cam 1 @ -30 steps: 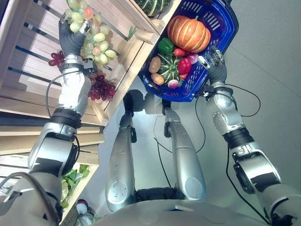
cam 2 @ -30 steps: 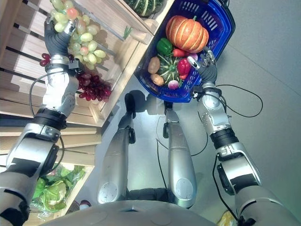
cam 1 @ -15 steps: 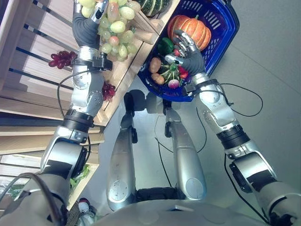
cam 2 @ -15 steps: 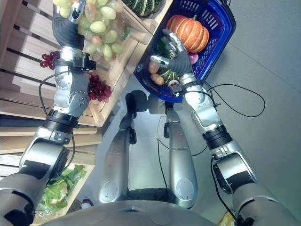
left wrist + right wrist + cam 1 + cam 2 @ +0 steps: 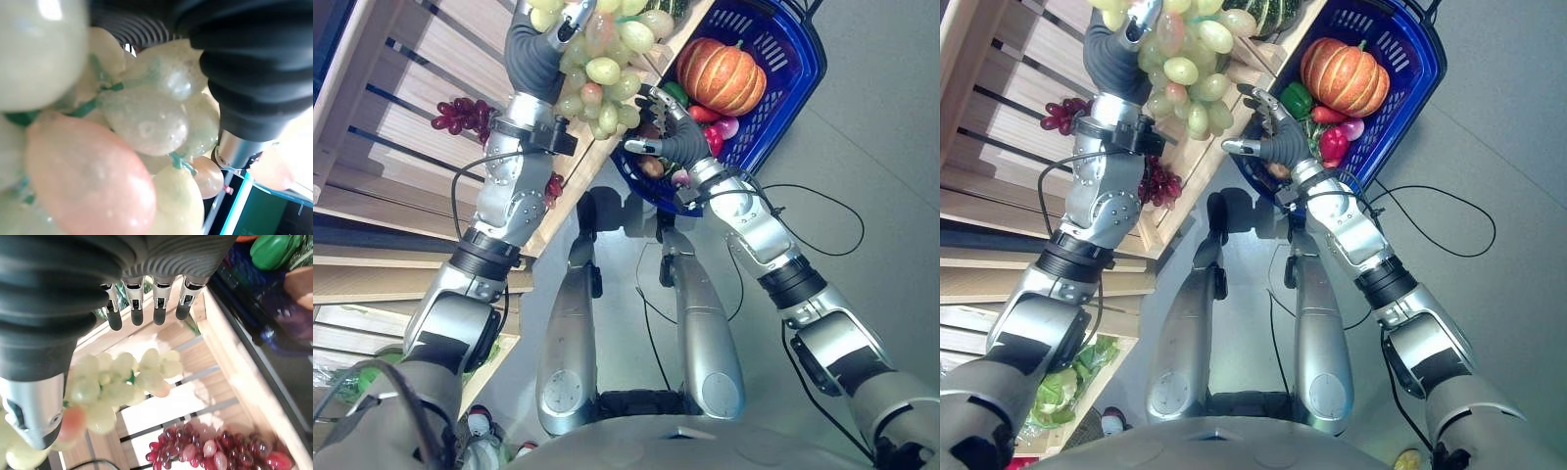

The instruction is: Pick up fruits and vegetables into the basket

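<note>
Gripping the green grape bunch (image 5: 603, 70) in my clenched left hand (image 5: 543, 44), I hold it above the wooden crate's edge (image 5: 597, 162). My right hand (image 5: 1273, 132), fingers spread and released, hangs beside the blue basket (image 5: 783, 93) above the grey floor (image 5: 862, 176). Beyond sit a pumpkin (image 5: 722, 75), a green pepper (image 5: 1295, 99) and red grapes (image 5: 462, 111).

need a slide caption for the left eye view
Left hand lifts green grapes from the wooden shelf toward the blue basket, right hand open beside it.
</note>
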Controlling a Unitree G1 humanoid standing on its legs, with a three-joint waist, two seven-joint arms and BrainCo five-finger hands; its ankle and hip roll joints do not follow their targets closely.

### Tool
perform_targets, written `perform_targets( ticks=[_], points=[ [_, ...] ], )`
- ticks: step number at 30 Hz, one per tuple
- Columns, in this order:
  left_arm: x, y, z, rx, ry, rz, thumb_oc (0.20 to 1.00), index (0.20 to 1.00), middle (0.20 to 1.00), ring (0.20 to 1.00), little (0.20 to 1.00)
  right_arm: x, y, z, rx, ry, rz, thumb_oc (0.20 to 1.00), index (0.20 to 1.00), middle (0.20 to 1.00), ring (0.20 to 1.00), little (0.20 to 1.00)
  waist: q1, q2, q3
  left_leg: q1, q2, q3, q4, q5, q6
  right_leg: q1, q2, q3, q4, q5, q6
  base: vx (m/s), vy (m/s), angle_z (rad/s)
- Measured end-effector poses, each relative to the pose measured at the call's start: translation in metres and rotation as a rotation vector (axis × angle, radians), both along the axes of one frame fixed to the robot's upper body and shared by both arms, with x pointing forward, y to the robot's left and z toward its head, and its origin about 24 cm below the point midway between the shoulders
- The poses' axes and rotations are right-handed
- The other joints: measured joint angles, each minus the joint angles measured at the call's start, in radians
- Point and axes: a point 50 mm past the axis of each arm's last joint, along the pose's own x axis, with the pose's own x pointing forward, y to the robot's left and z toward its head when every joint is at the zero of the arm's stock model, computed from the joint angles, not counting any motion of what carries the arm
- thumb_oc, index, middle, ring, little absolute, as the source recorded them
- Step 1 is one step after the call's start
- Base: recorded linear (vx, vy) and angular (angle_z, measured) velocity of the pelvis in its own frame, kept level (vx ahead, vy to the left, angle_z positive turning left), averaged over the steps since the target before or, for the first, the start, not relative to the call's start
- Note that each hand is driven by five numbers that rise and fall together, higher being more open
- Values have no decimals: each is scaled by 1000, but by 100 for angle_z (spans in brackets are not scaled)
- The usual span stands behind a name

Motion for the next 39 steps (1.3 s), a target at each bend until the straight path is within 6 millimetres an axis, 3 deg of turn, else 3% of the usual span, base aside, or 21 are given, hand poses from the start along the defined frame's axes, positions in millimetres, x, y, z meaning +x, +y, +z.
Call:
perform_targets(
  ticks=[12,33,35,36,37,39],
  points=[
    [-1,-9,-3,27,43,-75,200,200,200,200,200,-3,15,16,7,-44,64,1000,1000,1000,1000,1000,3,0,0,-1,0,-2,0,0,0,-3,0,-2,6,-4,-2,0,0,0],
    [-9,-29,-4,74,49,-233,200,200,200,200,200,-4,19,17,34,-27,72,1000,1000,1000,1000,1000,26,1,0,1,-5,-20,0,4,-3,-3,-13,-29,26,-16,-7,-3,-3,1],
    [-9,-29,-4,76,52,-236,200,200,200,200,200,-4,20,17,32,-28,73,570,570,570,570,570,27,1,0,0,-5,-25,0,5,-5,-3,-13,-34,30,-19,-9,-10,0,6],
    [-9,-29,-4,73,55,-239,200,200,200,200,200,-4,20,17,33,-28,73,260,260,260,260,260,27,1,0,0,-5,-26,0,5,-5,-3,-14,-36,34,-22,-10,8,-10,5],
    [-9,-29,-5,73,60,-241,200,200,200,200,200,-4,20,17,32,-28,74,200,200,200,200,200,27,1,0,0,-5,-27,0,5,-5,-3,-14,-37,35,-22,-10,0,0,0],
    [-8,-29,-5,74,69,-246,200,200,200,200,200,-4,20,17,29,-28,74,200,200,200,200,200,27,1,0,0,-4,-27,0,5,-6,-3,-13,-37,35,-23,-10,0,0,0]
  ],
)
